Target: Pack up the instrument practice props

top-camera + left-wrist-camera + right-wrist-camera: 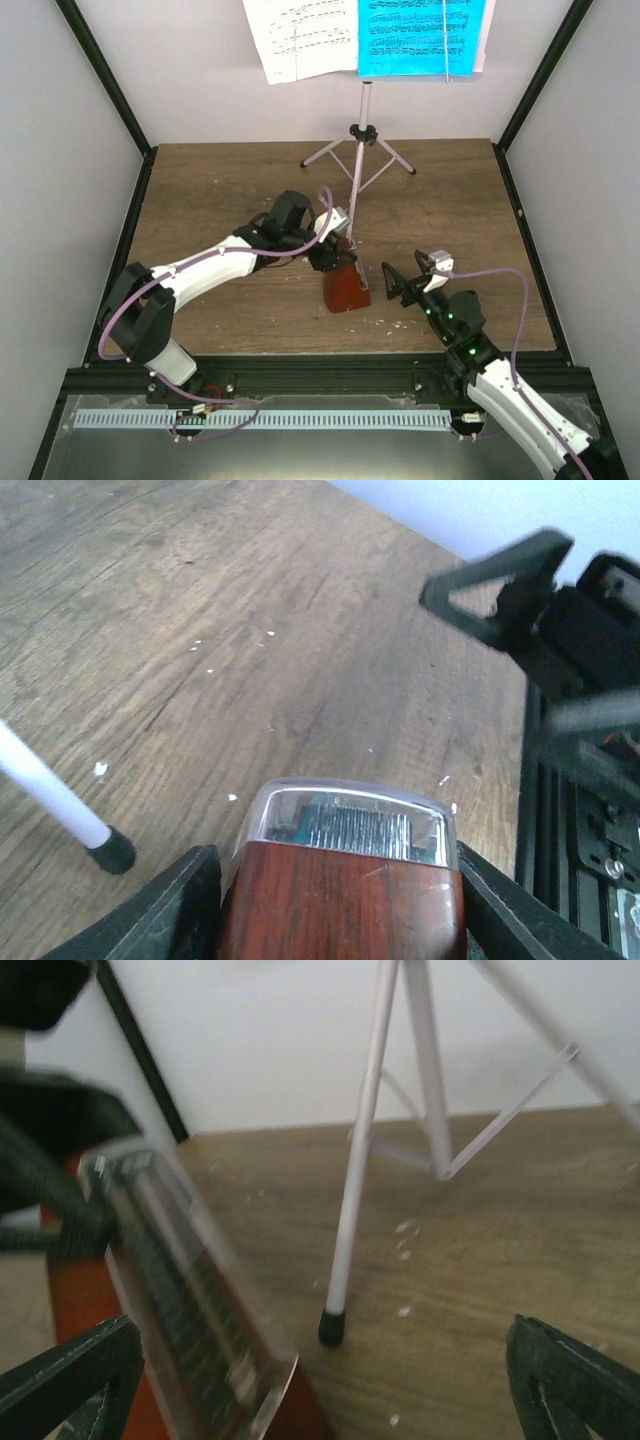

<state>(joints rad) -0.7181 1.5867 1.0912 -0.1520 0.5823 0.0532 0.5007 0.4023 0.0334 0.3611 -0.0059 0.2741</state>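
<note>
Metronome (345, 292) work looked like the step in hand. The small brown pyramid stood on the wooden table (220, 190) near the front edge, with its clear cover on. The left gripper (335, 255) had come over its upper part, and in the left wrist view its fingers (160, 920) pressed against both flanks of the wood, so it appeared clamped on the metronome. The base seemed to rest on the table, though I could not tell whether it had lifted at all.

Just to its right, the right gripper (410, 272) hovered with jaws wide apart, holding nothing and pointing toward the metronome.

Behind them the pale pink music stand (360, 150) stood fully erect on its tripod, one black rubber foot (332, 1327) close beside the metronome. The white sheet (300, 35) and cyan sheet (420, 35) hung on its desk.

By this showing, packing had barely begun. Nothing was stowed, no case or box was in view, and the sheets and stand were untouched.
</note>
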